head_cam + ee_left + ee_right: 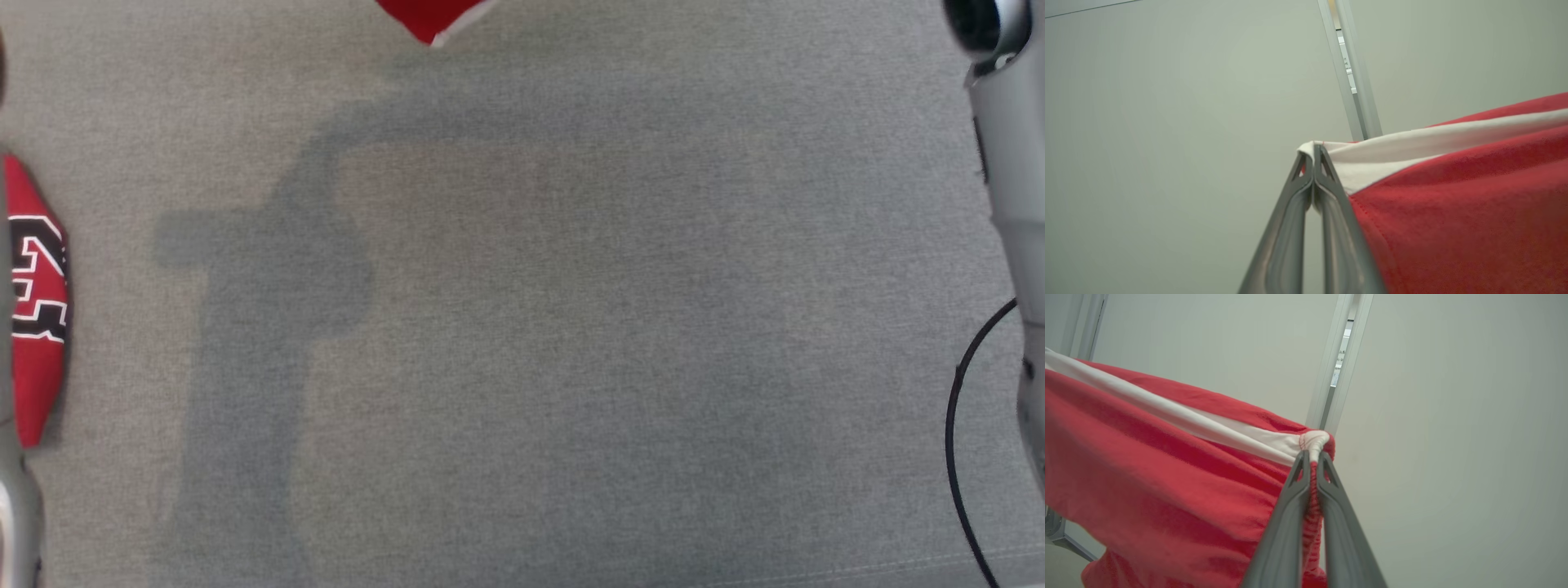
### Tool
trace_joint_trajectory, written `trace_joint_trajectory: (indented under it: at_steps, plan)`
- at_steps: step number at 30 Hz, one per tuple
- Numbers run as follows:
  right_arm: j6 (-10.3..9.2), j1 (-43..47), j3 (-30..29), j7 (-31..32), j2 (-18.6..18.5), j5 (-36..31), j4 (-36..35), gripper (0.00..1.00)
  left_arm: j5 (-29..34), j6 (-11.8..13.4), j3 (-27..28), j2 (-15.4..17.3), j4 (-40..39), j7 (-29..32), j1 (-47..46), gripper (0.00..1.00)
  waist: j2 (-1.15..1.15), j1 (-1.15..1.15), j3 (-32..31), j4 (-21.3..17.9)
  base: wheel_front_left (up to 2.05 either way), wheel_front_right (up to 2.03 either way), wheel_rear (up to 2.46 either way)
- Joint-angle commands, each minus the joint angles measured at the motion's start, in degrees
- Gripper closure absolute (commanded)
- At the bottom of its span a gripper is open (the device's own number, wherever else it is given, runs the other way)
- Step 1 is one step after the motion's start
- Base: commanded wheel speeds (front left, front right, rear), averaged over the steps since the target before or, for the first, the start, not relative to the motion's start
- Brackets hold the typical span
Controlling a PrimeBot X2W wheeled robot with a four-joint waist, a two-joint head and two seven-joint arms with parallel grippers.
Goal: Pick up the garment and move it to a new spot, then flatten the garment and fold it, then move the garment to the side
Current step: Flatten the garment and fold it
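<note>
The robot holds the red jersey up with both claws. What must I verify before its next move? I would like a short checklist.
1. Left claw shut on the white edge of the jersey: ok.
2. Right claw shut on its bunched white edge: ok.
3. Grey fabric surface flat in the middle: ok.
4. Black cable apart from the jersey: ok.
5. Jersey free of twists: cannot tell.

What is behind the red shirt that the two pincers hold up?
A pale wall and a metal post; the shirt hides the post's lower part and whatever lies below it.
</note>
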Motion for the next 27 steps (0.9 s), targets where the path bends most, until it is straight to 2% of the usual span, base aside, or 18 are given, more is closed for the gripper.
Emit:
trace_joint_trajectory:
  at_steps: [1,7,12,17,20,27]
  plan:
    - [-0.12,3.67,0.17,-0.22,0.01,-0.67,-0.53,1.0,0.33,0.09,1.0,-0.52,-0.47,0.05,3.66,1.0,0.0,0.0,0.47,1.23,0.0,0.0,0.0]
    - [-0.12,18.71,0.3,-0.25,0.51,0.55,-3.87,1.0,0.76,-0.31,5.23,-4.34,-4.27,0.04,20.68,1.0,0.0,0.0,-1.83,1.38,0.0,0.0,0.0]
    - [-0.17,33.23,-0.84,-0.25,0.58,2.58,-5.39,1.0,-0.06,-0.48,9.4,-9.28,-4.37,0.04,37.01,1.0,0.0,0.0,-5.16,1.18,0.0,0.0,0.0]
    - [-0.21,45.85,-2.14,-0.27,0.86,4.54,-6.08,1.0,0.73,-0.56,12.81,-13.97,-3.26,0.01,49.51,1.0,0.0,0.0,-9.49,0.97,0.0,0.0,0.0]
    - [-0.24,52.0,-2.0,-0.27,0.66,5.16,-6.72,1.0,0.81,-0.61,13.08,-15.76,-2.48,0.02,55.72,1.0,0.0,0.0,-12.56,0.98,0.0,0.0,0.0]
    - [-0.25,63.94,-1.65,-0.27,1.71,6.32,-7.04,1.0,1.52,-0.64,11.44,-17.61,-1.91,0.01,66.72,1.0,0.0,0.0,-18.08,1.07,0.0,0.0,0.0]
